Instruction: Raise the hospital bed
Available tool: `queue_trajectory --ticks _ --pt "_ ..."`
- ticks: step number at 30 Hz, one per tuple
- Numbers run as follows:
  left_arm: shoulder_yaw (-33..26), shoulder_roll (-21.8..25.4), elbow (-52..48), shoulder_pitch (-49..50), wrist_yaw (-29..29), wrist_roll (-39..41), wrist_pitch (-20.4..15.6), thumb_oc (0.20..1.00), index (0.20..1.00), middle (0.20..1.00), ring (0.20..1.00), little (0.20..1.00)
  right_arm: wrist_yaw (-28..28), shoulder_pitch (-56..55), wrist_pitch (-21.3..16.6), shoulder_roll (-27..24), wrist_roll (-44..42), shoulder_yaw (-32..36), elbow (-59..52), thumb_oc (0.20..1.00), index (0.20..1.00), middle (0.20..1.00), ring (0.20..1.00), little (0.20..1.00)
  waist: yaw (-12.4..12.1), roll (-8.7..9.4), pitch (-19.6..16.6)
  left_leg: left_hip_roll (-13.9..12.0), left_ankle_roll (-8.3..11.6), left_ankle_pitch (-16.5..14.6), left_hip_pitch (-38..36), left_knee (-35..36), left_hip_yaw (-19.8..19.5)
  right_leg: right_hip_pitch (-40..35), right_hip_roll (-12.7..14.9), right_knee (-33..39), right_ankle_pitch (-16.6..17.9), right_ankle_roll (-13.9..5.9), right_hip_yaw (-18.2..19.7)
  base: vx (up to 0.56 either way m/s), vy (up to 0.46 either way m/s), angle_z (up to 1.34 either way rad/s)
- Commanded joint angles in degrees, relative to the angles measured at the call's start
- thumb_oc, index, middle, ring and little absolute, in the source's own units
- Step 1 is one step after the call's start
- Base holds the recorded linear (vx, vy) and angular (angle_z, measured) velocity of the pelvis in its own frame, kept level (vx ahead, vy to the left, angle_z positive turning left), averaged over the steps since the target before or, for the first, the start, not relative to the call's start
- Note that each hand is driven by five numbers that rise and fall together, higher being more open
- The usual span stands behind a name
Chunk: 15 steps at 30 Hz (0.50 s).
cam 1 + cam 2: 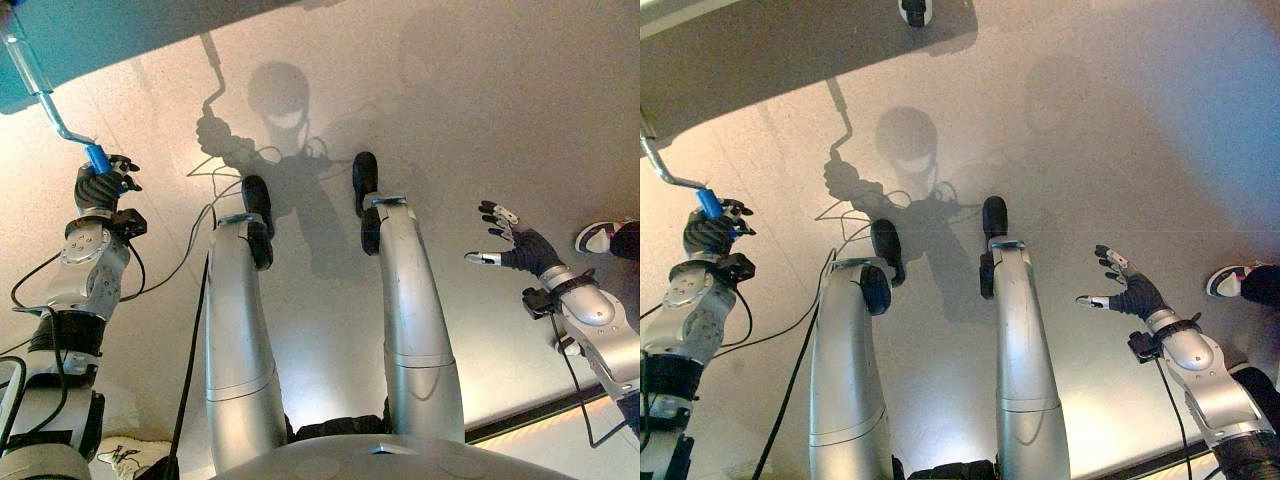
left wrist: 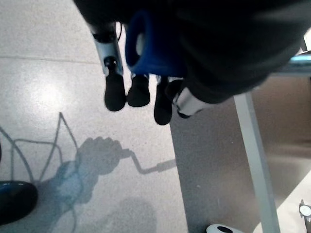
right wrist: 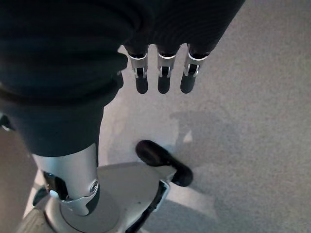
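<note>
A silver crank rod (image 1: 45, 108) comes down from the teal edge of the hospital bed (image 1: 60, 40) at the upper left and ends in a blue handle (image 1: 98, 159). My left hand (image 1: 100, 185) is shut on that blue handle (image 2: 146, 46), its dark-tipped fingers (image 2: 138, 94) curled round the grip. The same handle (image 1: 708, 203) and left hand (image 1: 710, 233) appear in the right eye view. Out at the right, my right hand (image 1: 515, 245) hangs over the floor with straight spread fingers (image 3: 163, 77), holding nothing.
A pale speckled floor (image 1: 450, 120) spreads ahead. A person's shoe (image 1: 600, 238) stands at the far right edge, close to my right hand. A bed frame leg (image 2: 255, 155) runs down past the left hand. A dark floor strip (image 1: 530, 415) lies at the lower right.
</note>
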State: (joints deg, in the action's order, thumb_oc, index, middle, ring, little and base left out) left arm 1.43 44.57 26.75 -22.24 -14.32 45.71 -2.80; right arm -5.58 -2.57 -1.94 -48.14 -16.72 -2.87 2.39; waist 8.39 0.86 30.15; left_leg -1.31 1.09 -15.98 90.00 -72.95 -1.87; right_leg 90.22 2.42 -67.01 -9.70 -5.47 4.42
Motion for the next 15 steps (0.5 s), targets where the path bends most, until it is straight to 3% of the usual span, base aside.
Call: queue_trajectory --ticks 1,15 --pt "1.1 -1.5 1.3 -0.9 -0.3 -1.8 -1.4 0.2 0.2 0.2 0.2 0.2 0.3 -4.5 -0.6 -0.1 -2.2 1.8 -2.9 1.0 1.0 1.0 1.0 1.0 -0.9 0.67 -2.9 2.0 -0.56 7.3 -0.1 2.2 8.9 -0.7 -1.6 -2.6 1.6 2.98 -5.9 0.01 -0.054 -0.04" --pt "4.6 -3.5 -5.4 0.1 1.9 -2.3 -1.9 0.2 0.2 0.2 0.2 0.2 -0.9 -5.2 -0.5 0.1 -1.7 1.6 -1.5 1.0 1.0 1.0 1.0 1.0 0.2 -0.32 -6.1 2.0 0.32 8.6 -0.1 2.3 7.8 -0.8 -2.8 -2.8 2.3 3.43 -6.3 0.02 -0.044 0.0"
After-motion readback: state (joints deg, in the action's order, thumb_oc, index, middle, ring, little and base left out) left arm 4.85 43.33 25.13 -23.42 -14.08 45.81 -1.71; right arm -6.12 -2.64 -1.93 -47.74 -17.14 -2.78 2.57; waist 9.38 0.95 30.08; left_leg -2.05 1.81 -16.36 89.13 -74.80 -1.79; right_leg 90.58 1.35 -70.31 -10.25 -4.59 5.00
